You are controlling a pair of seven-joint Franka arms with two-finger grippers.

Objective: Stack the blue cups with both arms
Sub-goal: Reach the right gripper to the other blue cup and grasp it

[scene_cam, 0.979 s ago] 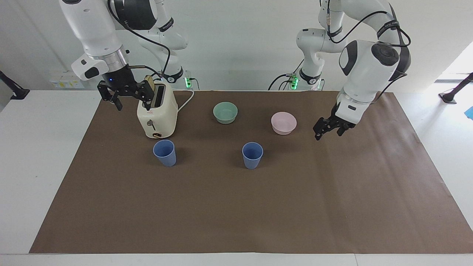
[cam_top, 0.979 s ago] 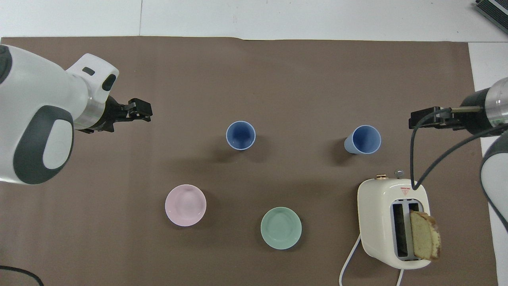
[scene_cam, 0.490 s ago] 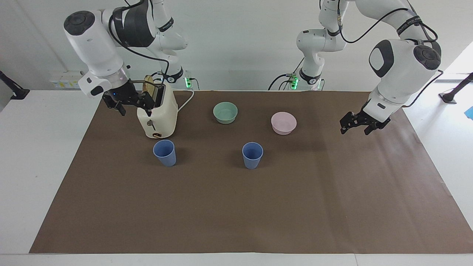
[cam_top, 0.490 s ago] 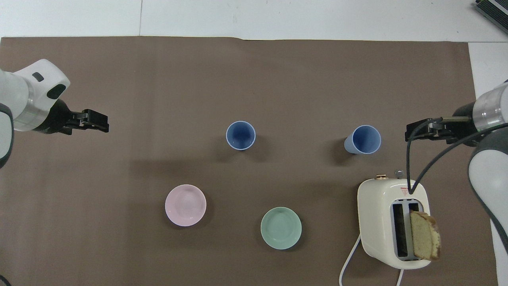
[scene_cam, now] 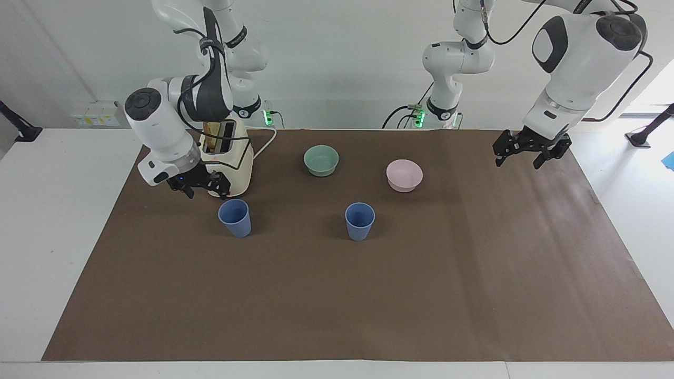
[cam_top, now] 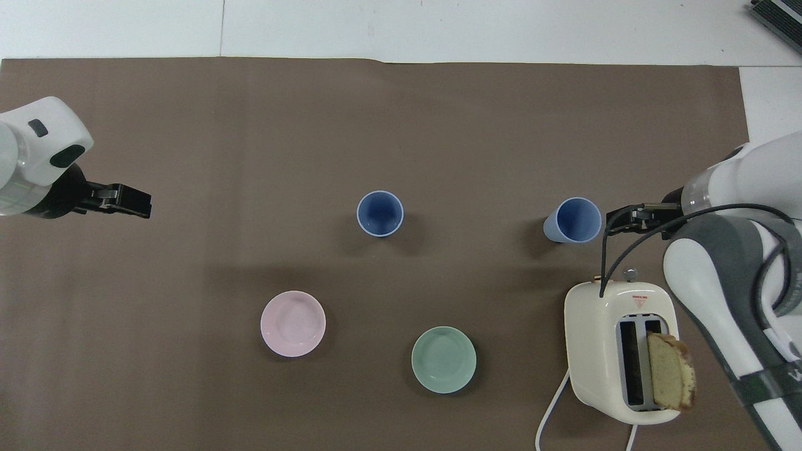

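Both blue cups stand upright, mouths up, mid-frame: one cup (scene_cam: pixel 359 221) at centre, the other cup (scene_cam: pixel 235 217) beside the toaster (scene_cam: pixel 227 163). Right tool (scene_cam: pixel 199 185), fingers apart, hangs just beside it. Left tool (scene_cam: pixel 531 148), fingers apart, hangs upper right.

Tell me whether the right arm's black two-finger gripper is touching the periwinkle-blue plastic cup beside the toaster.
Apart. The facing view shows brown mat between the right gripper and the blue cup.

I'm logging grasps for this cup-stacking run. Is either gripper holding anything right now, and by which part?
Nothing is held. The right gripper is beside one blue cup, jaws open; the left gripper hangs open and empty.
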